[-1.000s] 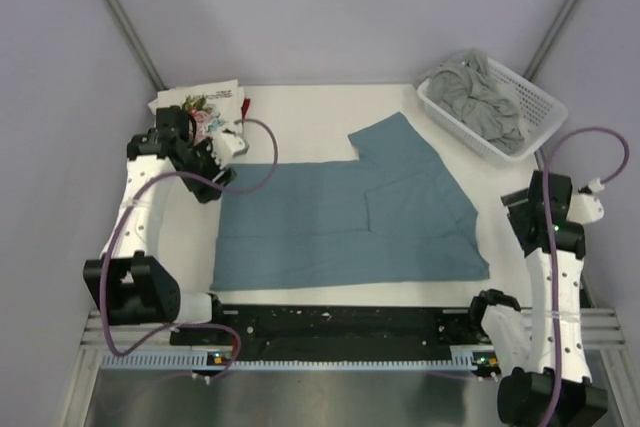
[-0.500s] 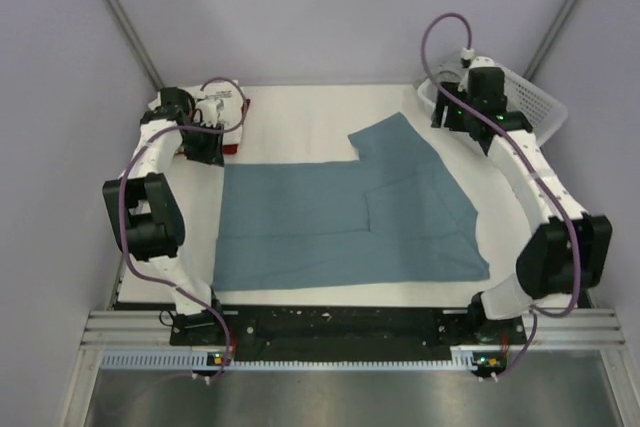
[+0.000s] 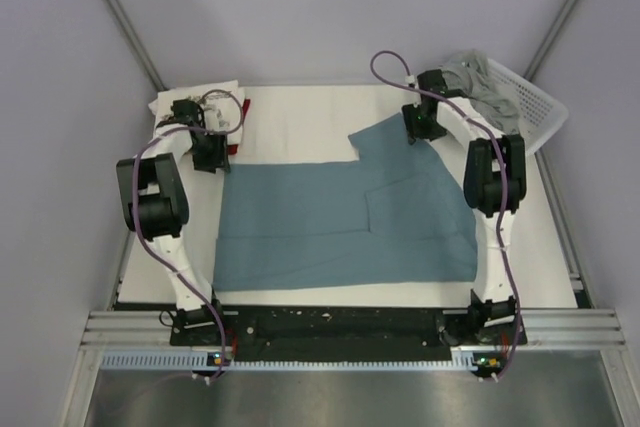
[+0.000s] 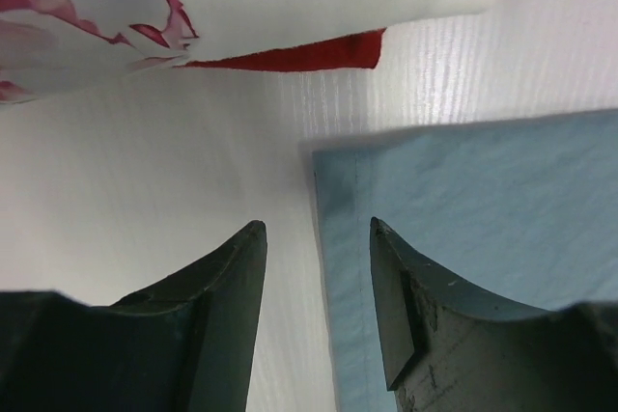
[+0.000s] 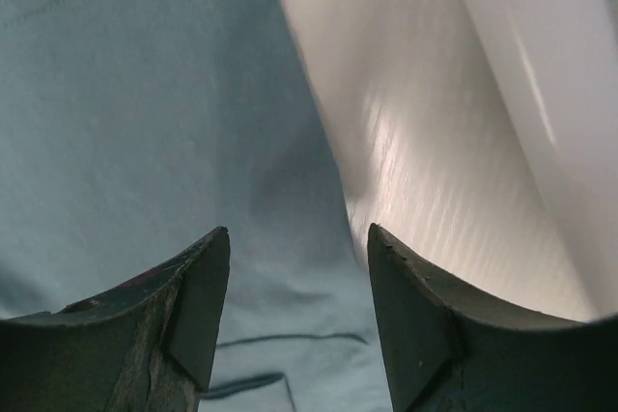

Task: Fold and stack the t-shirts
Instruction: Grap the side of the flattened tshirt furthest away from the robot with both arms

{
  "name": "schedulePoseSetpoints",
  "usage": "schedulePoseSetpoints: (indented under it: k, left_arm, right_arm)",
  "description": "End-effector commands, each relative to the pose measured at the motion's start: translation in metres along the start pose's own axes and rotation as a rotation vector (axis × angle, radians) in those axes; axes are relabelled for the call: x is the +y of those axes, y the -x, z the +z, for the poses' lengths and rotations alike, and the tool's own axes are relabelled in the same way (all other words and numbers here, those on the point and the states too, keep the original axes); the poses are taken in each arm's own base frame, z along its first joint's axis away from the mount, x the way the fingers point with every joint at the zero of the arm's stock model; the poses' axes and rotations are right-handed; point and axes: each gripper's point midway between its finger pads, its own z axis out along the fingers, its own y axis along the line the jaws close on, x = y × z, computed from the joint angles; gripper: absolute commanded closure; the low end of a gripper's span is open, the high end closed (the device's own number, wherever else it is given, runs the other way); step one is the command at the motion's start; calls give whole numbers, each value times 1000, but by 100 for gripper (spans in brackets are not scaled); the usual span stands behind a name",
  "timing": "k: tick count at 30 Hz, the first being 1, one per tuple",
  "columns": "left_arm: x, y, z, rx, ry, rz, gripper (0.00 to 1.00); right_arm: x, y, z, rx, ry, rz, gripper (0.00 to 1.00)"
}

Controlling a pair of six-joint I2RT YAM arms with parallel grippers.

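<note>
Reaching farther than before | left gripper (image 4: 315,229), right gripper (image 5: 295,233) at teal t-shirt (image 3: 340,217)

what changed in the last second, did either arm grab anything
The left gripper shifted slightly to the far-left corner of the teal shirt; the right gripper swung from the right edge, past the basket, to its far-right corner. Both are open, gripping nothing. The shirt, the folded stack and the grey shirt stayed put.

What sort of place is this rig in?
Probably a lab robot cell, not a home: plain lilac panel walls, white tabletop with a dusty teal-blue t-shirt spread flat, white plastic lattice basket.
</note>
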Motion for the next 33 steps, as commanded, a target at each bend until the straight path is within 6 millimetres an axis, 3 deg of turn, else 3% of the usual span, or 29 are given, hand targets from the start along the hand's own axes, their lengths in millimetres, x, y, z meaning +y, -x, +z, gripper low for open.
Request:
schedulePoseSetpoints:
  k: [1,7,10,14,16,20,23,25,27,30,33]
  left_arm:
    - [-1,16,12,-33,-6,-21,48]
    - [-6,13,24,-7,-29,-24,49]
    - [-6,14,25,-7,-29,-24,49]
    - [-11,19,26,-27,-58,-17,49]
    - [-16,23,25,-42,-87,-20,49]
    - [-22,25,26,-46,-123,-22,52]
    - [-27,24,29,-42,-155,-4,61]
    - [-30,21,30,-23,-175,6,77]
    - [-32,19,28,-14,-188,16,100]
    - [-33,23,20,-42,-184,38,100]
    - [-31,37,2,-110,-153,80,100]
  right_arm:
    - [1,41,4,-79,-31,-56,41]
    - [12,49,31,-73,17,-46,37]
    - [13,41,48,-40,16,-37,36]
    - [14,33,55,15,18,-59,36]
    - [21,22,60,56,60,-71,43]
    - [26,-1,64,126,95,-77,71]
    - [33,-1,58,123,132,-75,85]
    - [36,8,49,99,152,-68,100]
    - [36,18,37,70,156,-65,100]
    - [33,29,17,34,146,-67,100]
    - [37,42,-15,-21,175,-61,100]
